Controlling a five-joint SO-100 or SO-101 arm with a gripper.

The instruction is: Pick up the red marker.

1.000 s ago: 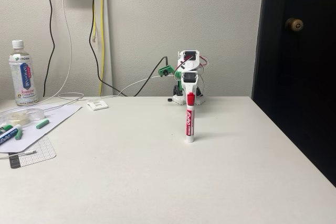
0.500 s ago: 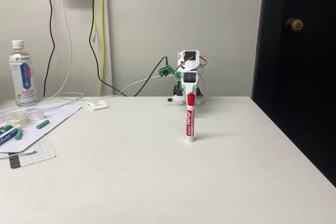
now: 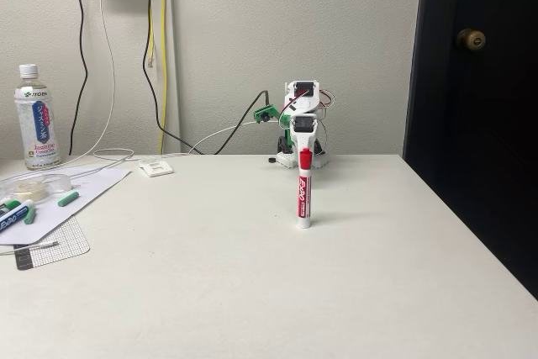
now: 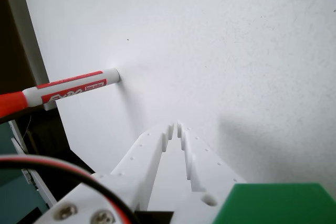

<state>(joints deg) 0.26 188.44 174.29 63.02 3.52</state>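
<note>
Reaching is not yet begun; the pincer (image 4: 175,126) is sitting clenched and empty, while the red marker (image 3: 303,189) is standing upright mid-bench (image 3: 210,275); next it needs opening and advancing toward the barrel.

**Red marker standing on end**

The red marker (image 3: 303,190) stands upright on the white table, near its middle — red cap on top, white barrel with a red label and white lettering below. In the wrist view it (image 4: 63,91) shows at left.
</note>
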